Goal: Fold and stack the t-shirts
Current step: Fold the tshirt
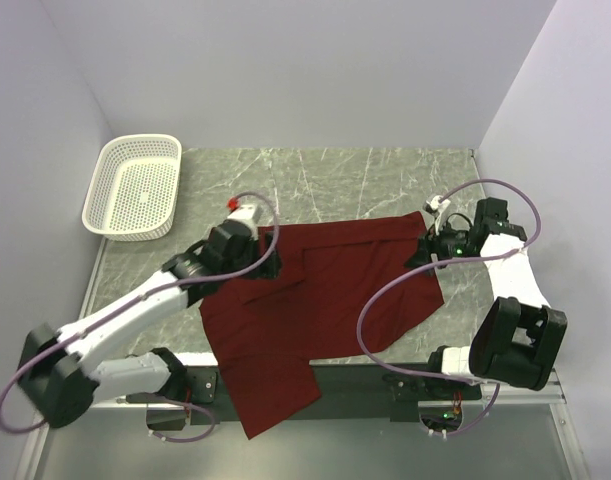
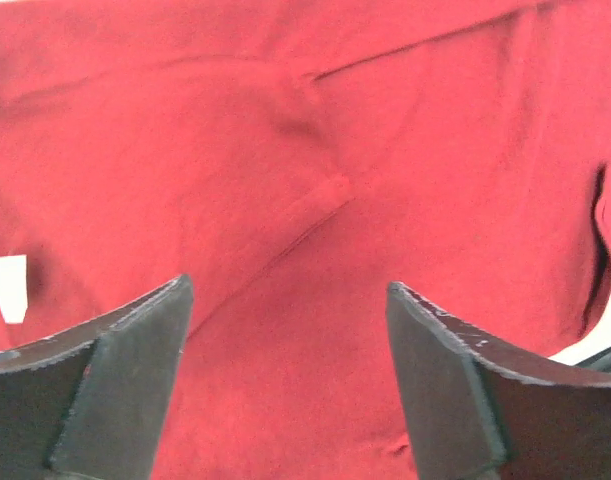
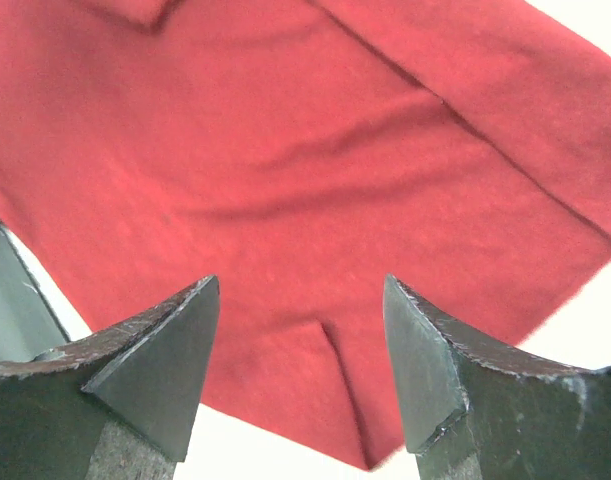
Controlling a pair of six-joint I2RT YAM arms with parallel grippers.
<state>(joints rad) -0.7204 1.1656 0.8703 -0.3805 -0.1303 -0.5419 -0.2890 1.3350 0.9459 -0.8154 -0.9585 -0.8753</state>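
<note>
The plain maroon cloth t-shirt (image 1: 315, 300) lies spread on the marble counter (image 1: 365, 180), right of the white perforated plastic basket (image 1: 135, 185). My left end effector (image 2: 290, 290) and right end effector (image 3: 302, 285) gape wide, empty. Soft, limp cloth, I judge; I'd pinch edge corners.

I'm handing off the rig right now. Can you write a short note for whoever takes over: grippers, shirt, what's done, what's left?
Left gripper: open, holding nothing, above the shirt's left part.
Right gripper: open, holding nothing, above the shirt's right edge.
T-shirt: lies loosely spread on the table, one end hanging over the near edge. Basket sits at the far left.
Done: no finished fold, no stack.
Left: fold the shirt and stack it.
</note>
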